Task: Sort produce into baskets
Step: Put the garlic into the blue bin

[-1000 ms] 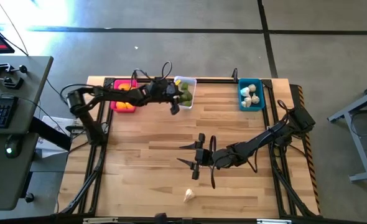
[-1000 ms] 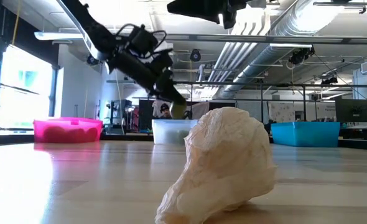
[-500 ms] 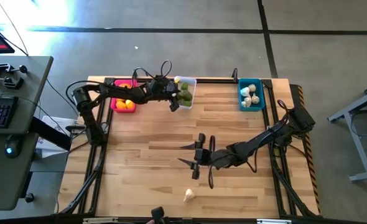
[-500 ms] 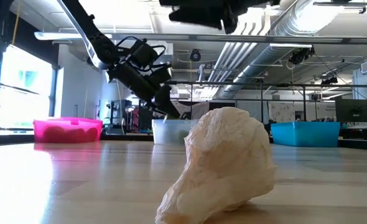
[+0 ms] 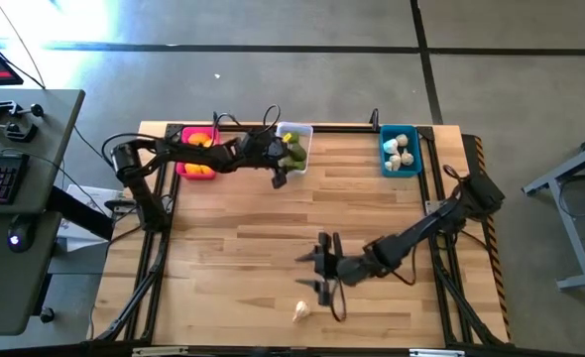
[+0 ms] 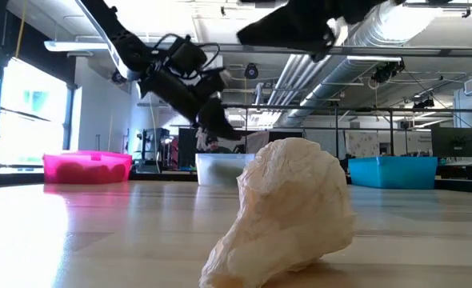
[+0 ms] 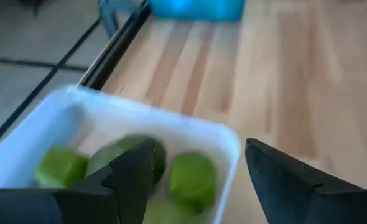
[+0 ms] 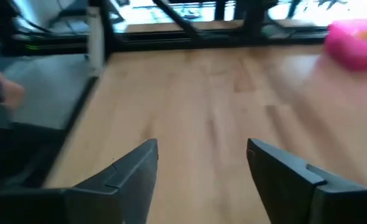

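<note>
Hovering left gripper (image 5: pixel 279 171) at clear bin (image 5: pixel 303 139) rim, jaws apart

Dull green produce (image 7: pixel 193 180) is seen between the dark fingers (image 7: pixel 130 177) in a whitish basket (image 5: pixel 299 134). Pale striped wood table (image 5: pixel 243 228), pink basket (image 5: pixel 183 167), teal basket (image 5: pixel 414 151), and cream garlic bulb (image 5: pixel 300 311) are shown.

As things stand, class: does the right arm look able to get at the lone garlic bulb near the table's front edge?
Probably yes. The right gripper hangs open just behind the garlic bulb, and only bare table shows between them. The left gripper is far off, at the clear bin.
</note>
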